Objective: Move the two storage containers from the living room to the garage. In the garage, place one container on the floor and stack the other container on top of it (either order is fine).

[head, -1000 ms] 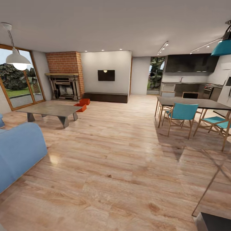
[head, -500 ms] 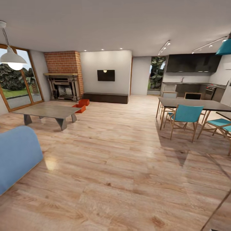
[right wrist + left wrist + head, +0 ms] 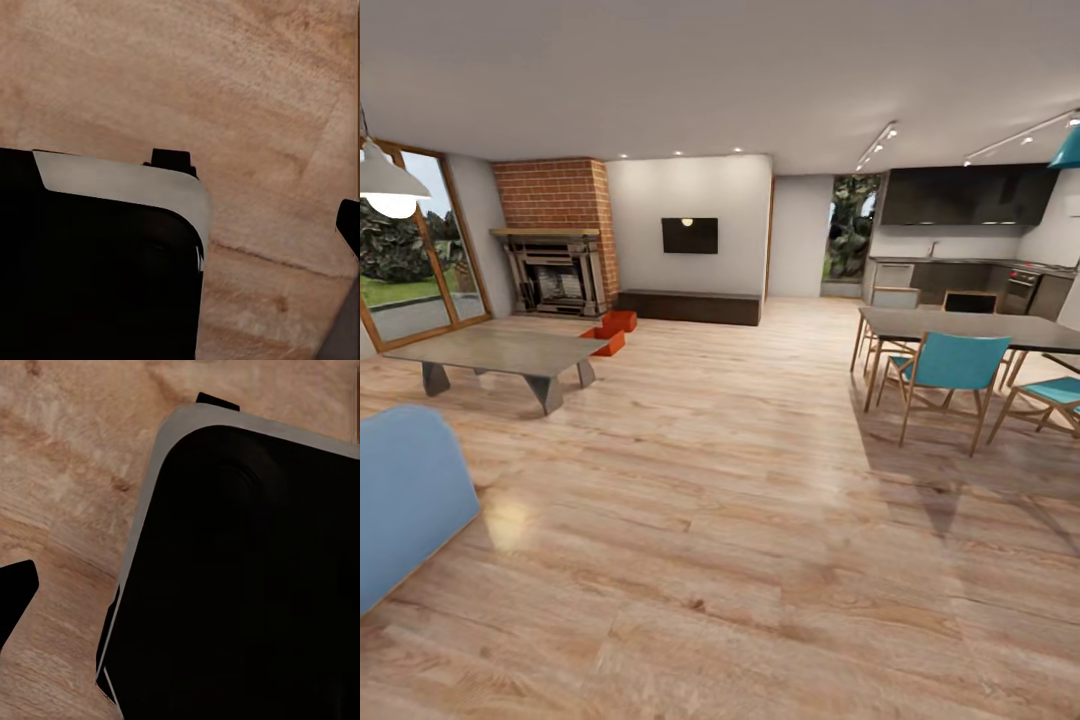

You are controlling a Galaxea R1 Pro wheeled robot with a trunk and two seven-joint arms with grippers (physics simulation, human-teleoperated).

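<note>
The two storage containers sit on the living room's wood floor at the far left, between the grey coffee table and the brick fireplace. One red-orange container (image 3: 622,320) is nearer the fireplace, and the other (image 3: 609,343) lies just in front of it, partly hidden by the table's corner. In the left wrist view a dark fingertip (image 3: 15,594) pokes in over the planks beside my black base (image 3: 247,577). In the right wrist view another dark fingertip (image 3: 349,223) hangs over the floor near my base (image 3: 90,277). Neither view shows how the jaws stand.
A low grey coffee table (image 3: 500,352) stands at the left, with a blue sofa (image 3: 400,500) close at the near left. A dining table (image 3: 970,327) with teal chairs (image 3: 950,372) fills the right. Open wood floor (image 3: 730,470) runs ahead toward the TV wall (image 3: 690,235).
The whole head view has shifted: the sofa and hanging lamp slid toward the left edge and the dining set toward the right. The containers have not moved on the floor.
</note>
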